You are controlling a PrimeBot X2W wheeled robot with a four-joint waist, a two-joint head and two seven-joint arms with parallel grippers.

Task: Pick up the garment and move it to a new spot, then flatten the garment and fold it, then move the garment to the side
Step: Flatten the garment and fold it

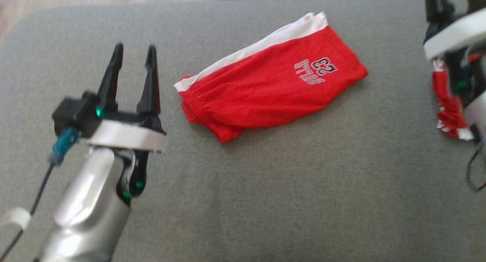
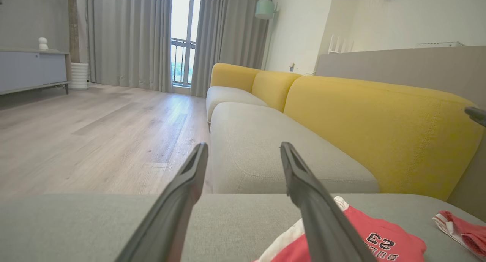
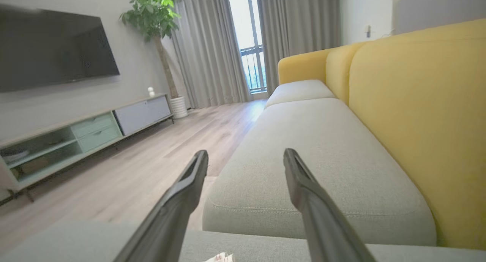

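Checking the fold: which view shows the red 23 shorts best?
Head view: the shorts lie whole, folded, on the cushion. Left wrist view catches a printed corner behind the left claw. Right wrist view: an unclear pale scrap at its bottom edge.

Soft window daylight, mild blur

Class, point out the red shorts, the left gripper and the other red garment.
red shorts (image 1: 265,91), head view, middle of the red fabric.
left gripper (image 1: 135,47), head view, midway between its fingertips.
other red garment (image 1: 443,98), head view, red cloth near the right edge.
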